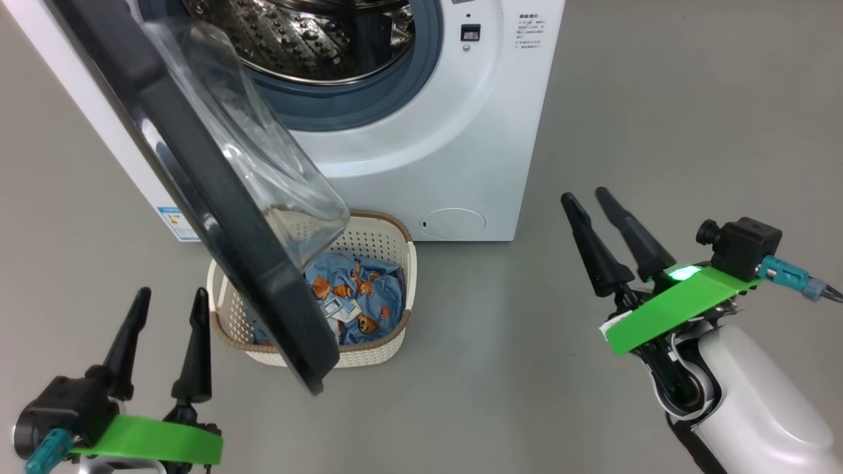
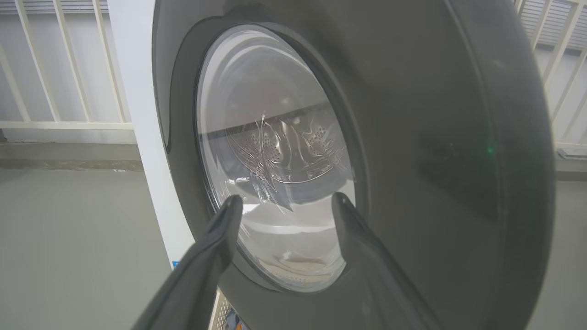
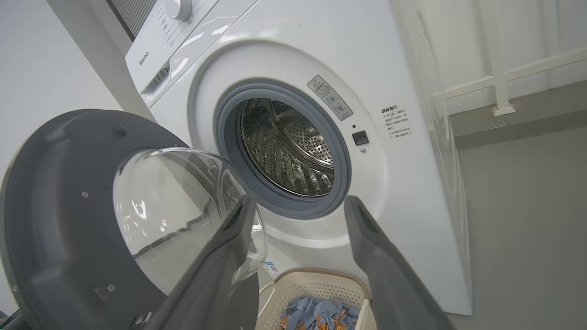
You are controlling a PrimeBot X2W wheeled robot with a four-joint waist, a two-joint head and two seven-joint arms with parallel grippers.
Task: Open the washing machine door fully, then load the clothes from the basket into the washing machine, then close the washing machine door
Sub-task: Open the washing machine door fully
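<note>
Door [image 1: 211,217] half-open, hanging over the basket [image 1: 379,242] of clothes [image 1: 369,289] at the washer [image 1: 448,131] front. Left gripper [image 1: 171,291] and right gripper [image 1: 585,193] flank it, both spread and empty, likely ready to swing it wide.

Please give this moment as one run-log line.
door: open | clothes: in basket | drum: looks empty | left gripper: open, empty | right gripper: open, empty
</note>
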